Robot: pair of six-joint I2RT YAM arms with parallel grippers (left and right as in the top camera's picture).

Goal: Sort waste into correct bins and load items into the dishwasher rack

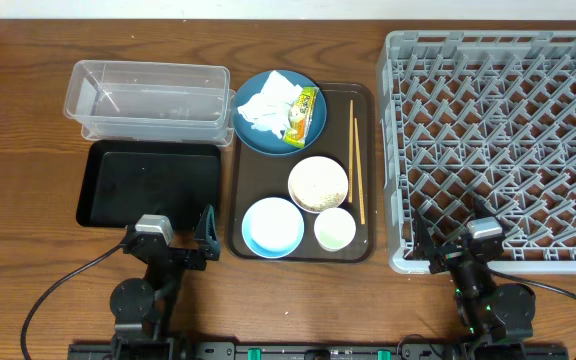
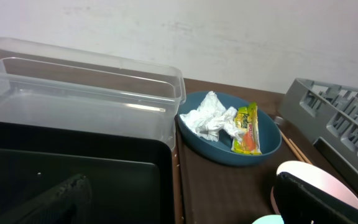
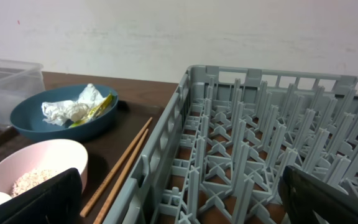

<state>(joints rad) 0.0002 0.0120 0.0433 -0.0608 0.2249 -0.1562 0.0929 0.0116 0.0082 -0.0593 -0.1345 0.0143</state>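
Grippers first, working from the left. My left gripper (image 1: 180, 240) hung raised at the near edge with its fingers spread wide and nothing between them. Straight ahead of it lay the black tray (image 1: 148, 185), and beyond that the clear tub (image 1: 148, 95), which showed nothing inside. I took that layout as deliberate, since both bins fell on the left arm's side for the waste.

Ahead and to the right of that gripper, between the two arms, was the brown serving tray (image 1: 258, 175), which carried everything still to be sorted. At its far end was the blue plate (image 1: 268, 143), holding the crumpled tissue (image 1: 266, 108) and the yellow-green wrapper (image 1: 304, 115). By my reckoning the plate could not go to the rack until those two came off it.

Nearer were the bowl with rice scraps (image 1: 293, 185), the light-blue bowl (image 1: 273, 227) and the white cup (image 1: 335, 229). The chopsticks (image 1: 355, 160) lay lengthwise along the tray's right side.

My right gripper (image 1: 458, 245) was likewise parted and held nothing. It sat just at the near left corner of the grey dishwasher rack (image 1: 508, 130), which was bare of dishes. The chopsticks and the rice bowl lay off to its left.

My count was one tub, one black tray, one plate, one wad of tissue as far as I could tell, one wrapper, two bowls, one cup, two chopsticks and one rack.
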